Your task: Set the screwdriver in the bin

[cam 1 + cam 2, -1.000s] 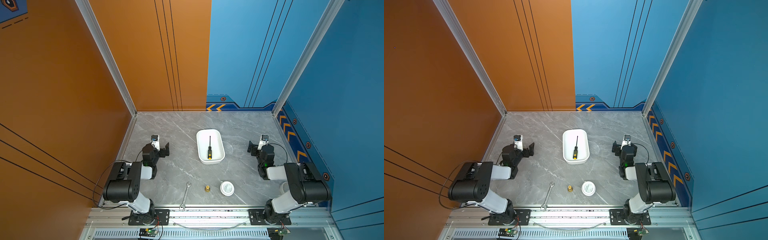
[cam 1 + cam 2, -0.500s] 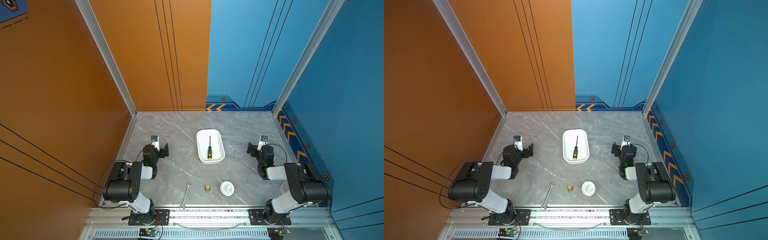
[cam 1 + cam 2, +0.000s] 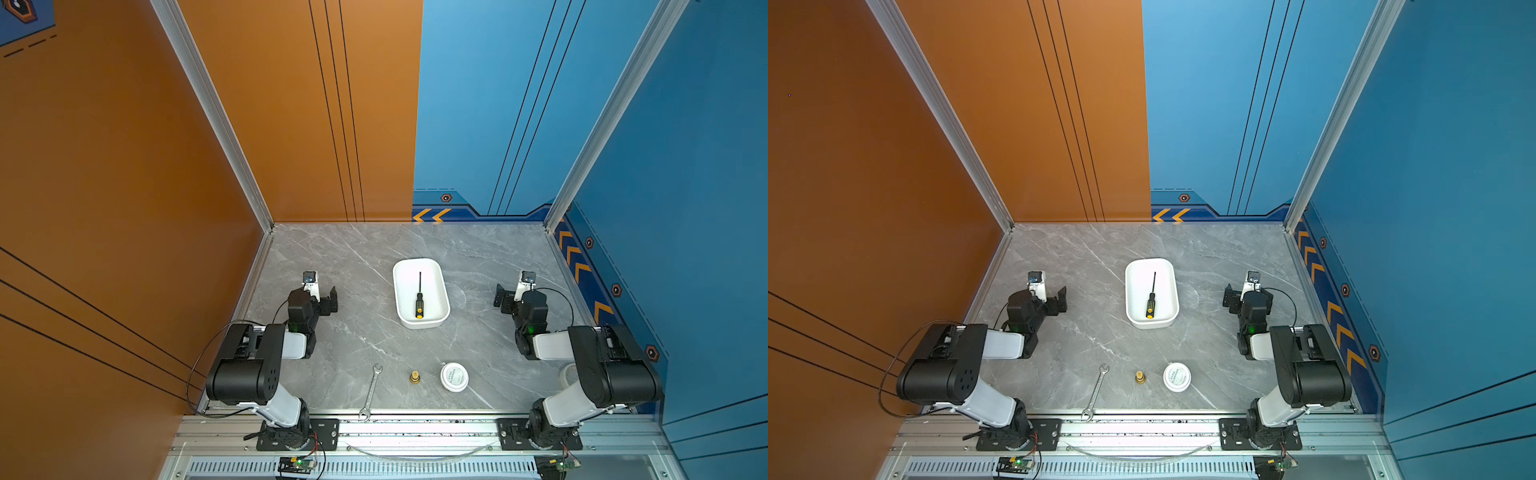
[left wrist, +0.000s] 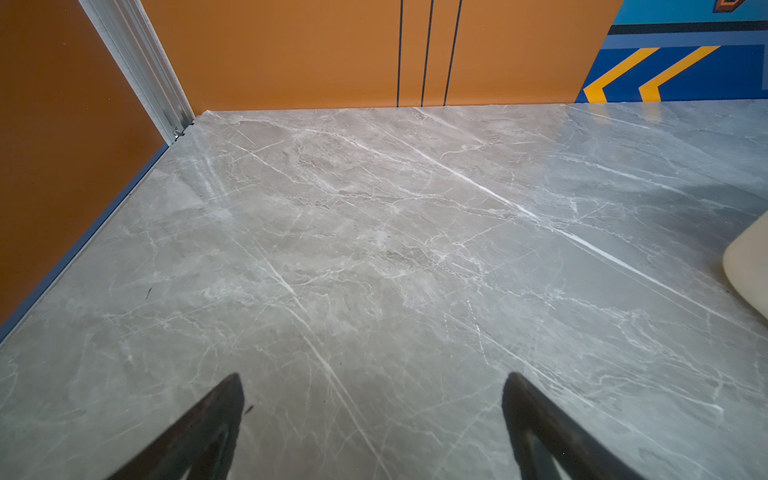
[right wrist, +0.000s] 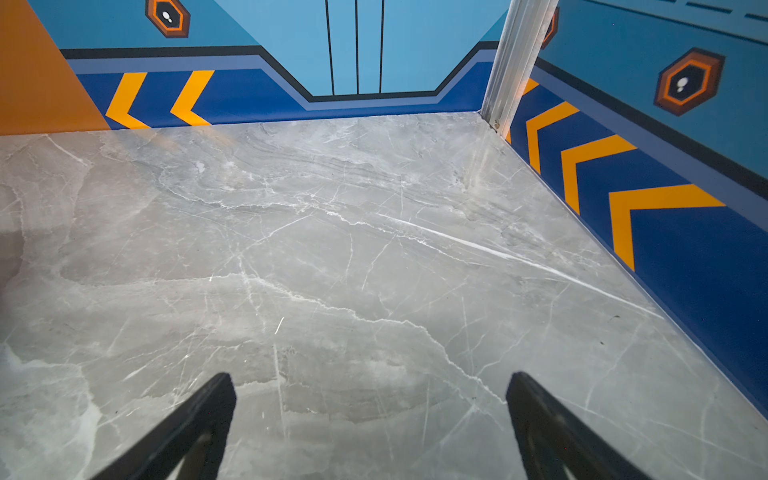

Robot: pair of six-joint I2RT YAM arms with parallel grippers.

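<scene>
A: Both top views: what changed?
B: Nothing since 1 second ago. The screwdriver (image 3: 419, 300) lies inside the bin (image 3: 398, 291) at frame centre, so the task looks done. The left claw (image 3: 324, 300) and right claw (image 3: 505, 298) flank it, both released.
A: And the wrist views?
B: Each shows spread jaws over bare counter (image 4: 374, 249), grasping nothing.

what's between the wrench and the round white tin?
A small brass fitting, standing on the table apart from both the wrench and the tin. It shows in both top views.
</scene>
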